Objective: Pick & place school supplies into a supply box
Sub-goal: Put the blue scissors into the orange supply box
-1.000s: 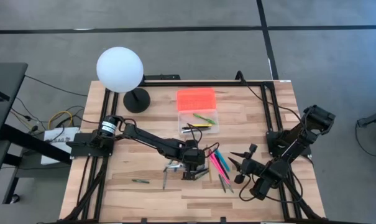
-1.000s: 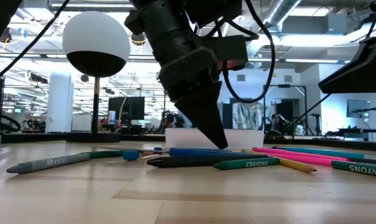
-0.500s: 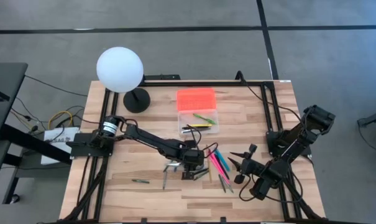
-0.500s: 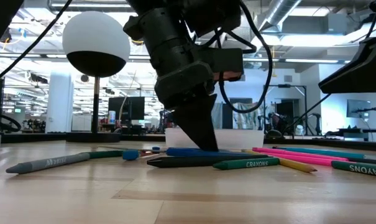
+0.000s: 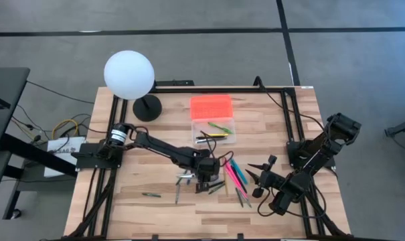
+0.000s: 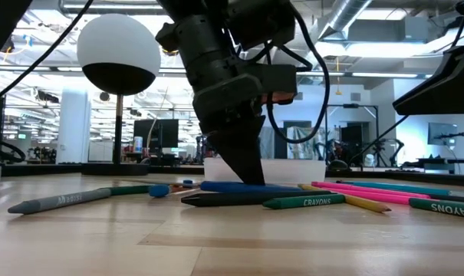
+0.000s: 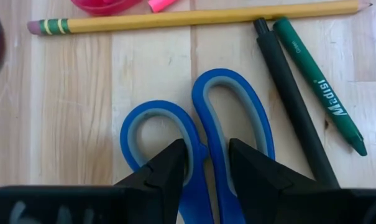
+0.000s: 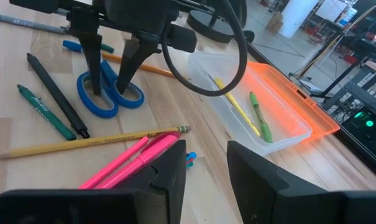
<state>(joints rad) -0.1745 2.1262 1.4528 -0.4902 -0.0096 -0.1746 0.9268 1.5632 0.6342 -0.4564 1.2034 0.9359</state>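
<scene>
1. While the right gripper (image 5: 261, 175) waits near the table's right edge, jaws parted and holding nothing, the left gripper (image 8: 110, 78) stands tip-down over the scissors (image 7: 200, 146) in the middle of the table.
2. Its fingers (image 7: 169, 171) are part open and straddle the bar between the two blue handle loops; they have not yet closed, so nothing is gripped.
3. I judge the step to be the pick of the scissors. The next move calls for closing on that bar, lifting clear of the pencil (image 7: 194, 17) and black pen (image 7: 293, 102) just beside, then carrying it to the supply box (image 5: 213, 120).
4. That box lies open further back on the table, its orange lid folded flat behind the clear base.
5. Count: one pair of scissors, one box. Inside it are a yellow pencil (image 8: 233, 104) and a green marker (image 8: 258, 115), perhaps a dark pen too, though that is hard to tell. Two pink markers (image 8: 135, 158) lie loose on the table.
</scene>
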